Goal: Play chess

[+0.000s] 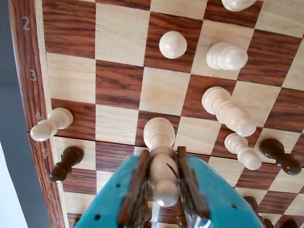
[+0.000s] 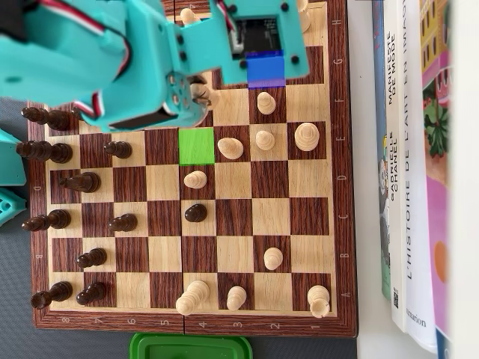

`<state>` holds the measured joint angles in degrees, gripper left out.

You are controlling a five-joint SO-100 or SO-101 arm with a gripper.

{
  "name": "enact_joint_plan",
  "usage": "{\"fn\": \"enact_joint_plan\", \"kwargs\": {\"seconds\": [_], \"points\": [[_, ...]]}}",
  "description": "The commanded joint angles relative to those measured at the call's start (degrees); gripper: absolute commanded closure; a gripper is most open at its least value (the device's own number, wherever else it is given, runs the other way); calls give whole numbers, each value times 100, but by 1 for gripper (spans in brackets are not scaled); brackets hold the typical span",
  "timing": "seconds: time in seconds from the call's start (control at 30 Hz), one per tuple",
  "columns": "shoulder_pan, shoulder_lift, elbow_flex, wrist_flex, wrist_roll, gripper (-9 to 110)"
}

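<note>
Piece in hand: pale turned-wood chess piece with a round head [image 1: 160, 142], a pawn or bishop by the look of it; exact kind hard to tell from the wrist view.
Handling: judged light, stiff and smooth; lacquered wood likely slippery, narrow base likely tippy when set down.
Best hold: around the waist, under the round head, where the collar stops a slip.
Hand: teal two-finger hand with brown pads [image 1: 164, 183] clamped on the pale piece, one pad on each side of its stem, no gap showing.
Where: in the wrist view, near the bottom centre, over the wooden chessboard with light and dark squares [image 1: 118, 33]; lifted or resting on the board, cannot tell.
Overhead view: hand and piece hidden under the teal arm [image 2: 150, 67], over the top middle part of the board; a bright green highlighted square [image 2: 197, 146] just near of it.
Neighbours: fallen-looking pale piece [image 1: 229, 111] to the right, dark wooden pawn [image 1: 65, 164] to the left, both apart from the hand.
Risk: judged some chance of brushing the pale pieces to the right on a sideways move.
</note>
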<state>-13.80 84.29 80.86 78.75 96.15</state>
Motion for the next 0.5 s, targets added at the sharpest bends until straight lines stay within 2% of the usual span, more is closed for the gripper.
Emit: {"fn": "enact_joint_plan", "kwargs": {"seconds": [0.0, 0.47], "points": [[79, 369, 97, -70, -18, 96], [448, 1107, 1274, -475, -35, 96]]}}
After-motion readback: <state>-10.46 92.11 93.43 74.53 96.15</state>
